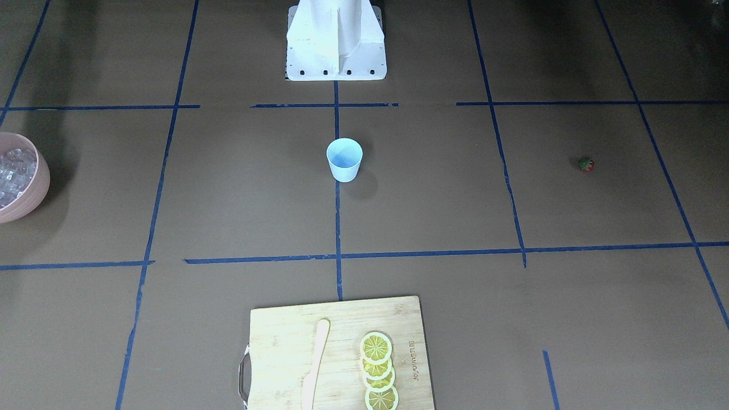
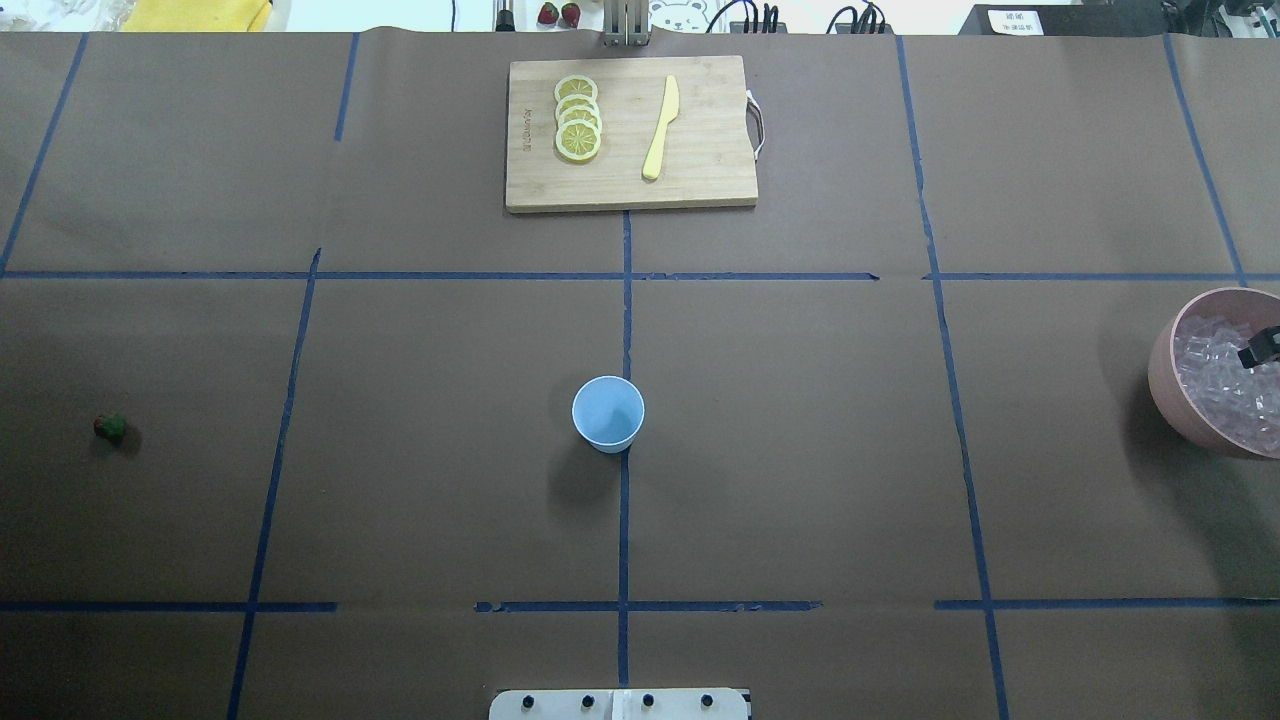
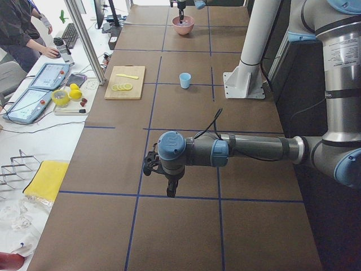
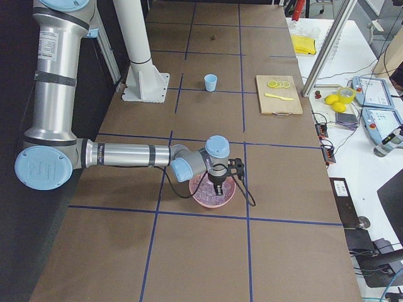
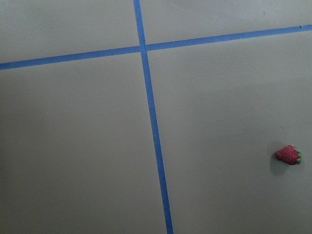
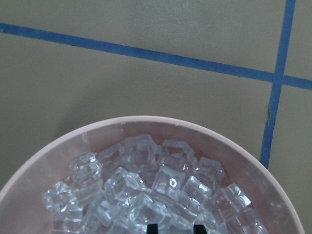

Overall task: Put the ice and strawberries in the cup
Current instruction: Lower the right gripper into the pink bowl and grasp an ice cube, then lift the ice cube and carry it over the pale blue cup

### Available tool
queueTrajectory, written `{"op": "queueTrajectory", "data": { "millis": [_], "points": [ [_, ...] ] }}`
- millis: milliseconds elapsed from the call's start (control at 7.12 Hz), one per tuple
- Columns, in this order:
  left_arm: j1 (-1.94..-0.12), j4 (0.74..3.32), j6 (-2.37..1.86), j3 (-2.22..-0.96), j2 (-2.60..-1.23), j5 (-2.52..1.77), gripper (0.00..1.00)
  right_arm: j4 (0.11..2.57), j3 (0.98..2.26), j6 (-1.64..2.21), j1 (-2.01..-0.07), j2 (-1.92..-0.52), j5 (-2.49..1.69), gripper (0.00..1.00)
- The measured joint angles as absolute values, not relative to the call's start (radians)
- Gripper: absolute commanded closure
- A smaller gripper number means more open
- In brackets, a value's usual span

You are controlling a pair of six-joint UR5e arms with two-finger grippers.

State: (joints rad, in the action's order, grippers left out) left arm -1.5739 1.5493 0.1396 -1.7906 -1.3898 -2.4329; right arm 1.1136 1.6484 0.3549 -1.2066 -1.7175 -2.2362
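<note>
The pale blue cup [image 2: 608, 412] [image 1: 344, 159] stands upright and empty at the table's centre. One strawberry [image 2: 110, 428] [image 5: 288, 155] lies alone on the robot's far left. The ice [image 6: 146, 190] [image 2: 1220, 380] fills a pink bowl [image 2: 1168, 395] at the far right. My right gripper [image 6: 175, 229] [image 4: 217, 187] is down in that bowl, its fingertips [image 6: 153, 228] about one cube's width apart, shut on an ice cube. My left gripper [image 3: 170, 191] hangs above the table near the strawberry. It shows only in the exterior left view, so I cannot tell its state.
A wooden cutting board [image 2: 700, 180] lies at the far middle with lemon slices [image 2: 578, 118] and a yellow knife [image 2: 660, 128]. The white robot base [image 1: 336, 40] stands behind the cup. A person [image 3: 20, 28] sits at a side desk.
</note>
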Motion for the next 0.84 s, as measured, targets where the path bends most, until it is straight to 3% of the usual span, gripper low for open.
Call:
{"op": "queueTrajectory", "data": {
  "millis": [562,843],
  "points": [
    [-1.574,1.550,0.140,-1.792,-1.390,-2.433,0.00,1.134,1.681,0.353,-1.232,-1.716,-2.246,0.95],
    [-1.574,1.550,0.140,-1.792,-1.390,-2.433,0.00,1.274,1.777,0.354,-1.270,-1.672,-2.250,0.95]
  ]
}}
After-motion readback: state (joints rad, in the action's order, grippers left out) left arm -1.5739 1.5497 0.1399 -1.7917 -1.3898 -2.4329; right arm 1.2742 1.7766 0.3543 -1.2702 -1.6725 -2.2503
